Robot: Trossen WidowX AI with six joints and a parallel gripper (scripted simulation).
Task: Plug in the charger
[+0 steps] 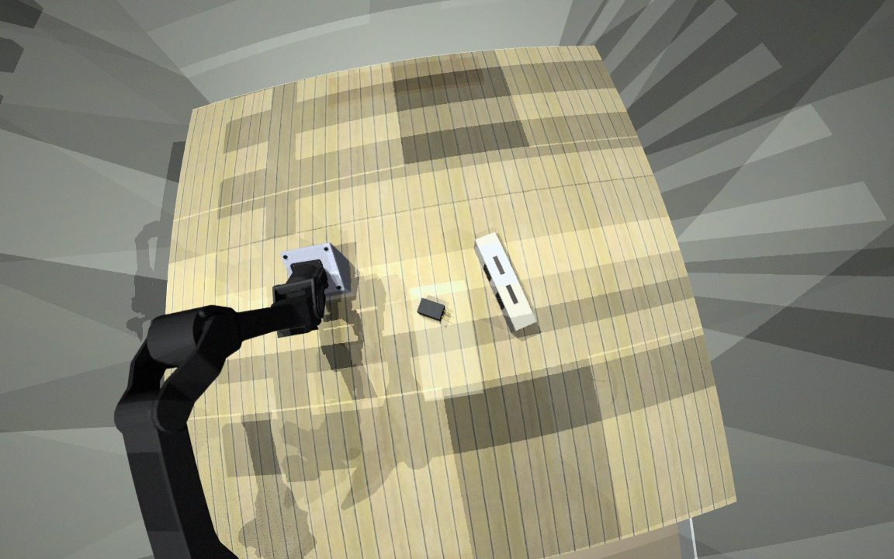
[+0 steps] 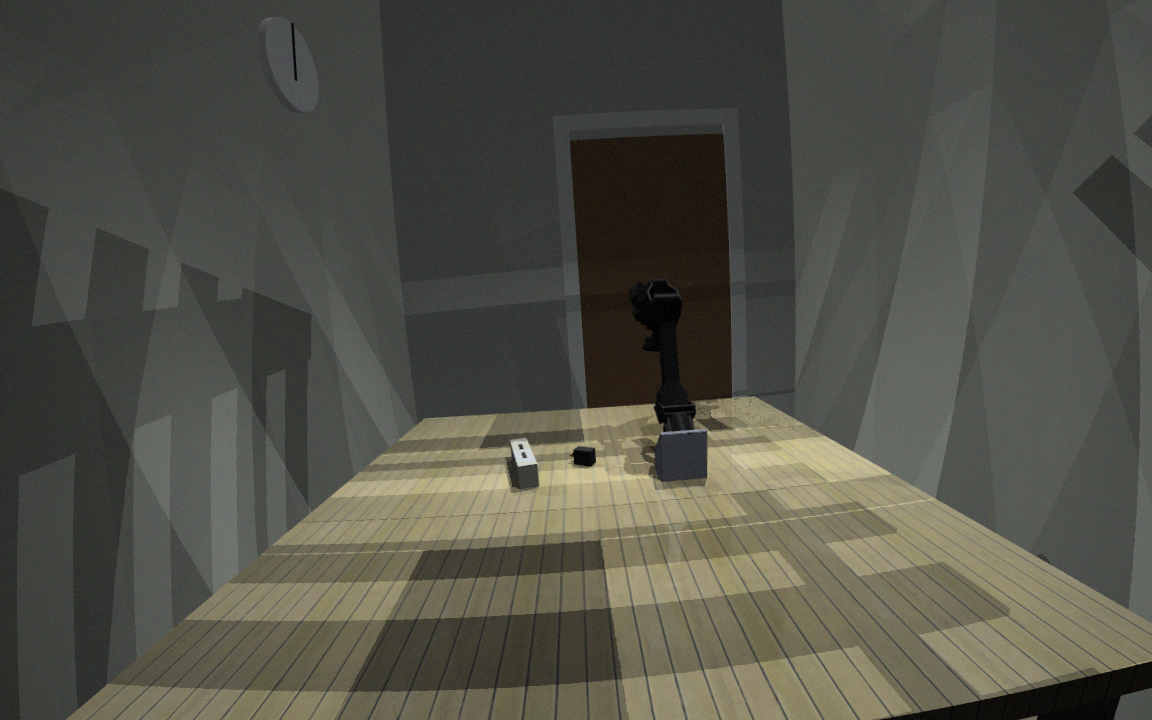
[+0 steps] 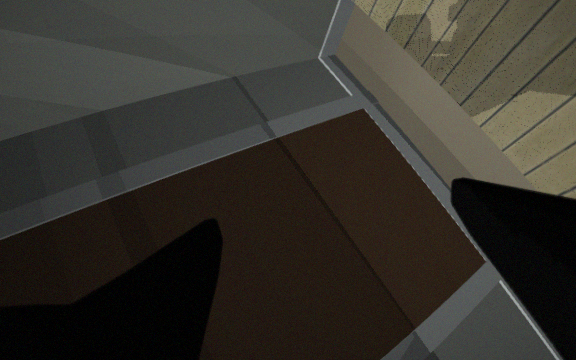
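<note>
The black two-prong charger (image 1: 430, 307) (image 2: 584, 455) lies on the wooden table (image 1: 519, 431) (image 2: 562, 608), with its prongs pointing towards the white power strip (image 1: 504, 281) (image 2: 522, 462). The strip lies flat a short way from the charger, and both its outlets face up. My gripper (image 3: 334, 210) (image 2: 652, 297) is open and empty. It is raised high above the arm's base, far from the charger and the strip. In the wrist view it faces a brown door and the table's edge. Neither task object shows in the wrist view.
The arm stands on a grey base block (image 1: 314, 267) (image 2: 682, 454) beside the charger. The brown door (image 2: 652, 268) (image 3: 293, 225) is behind the table. A round clock (image 2: 288, 62) hangs on the wall.
</note>
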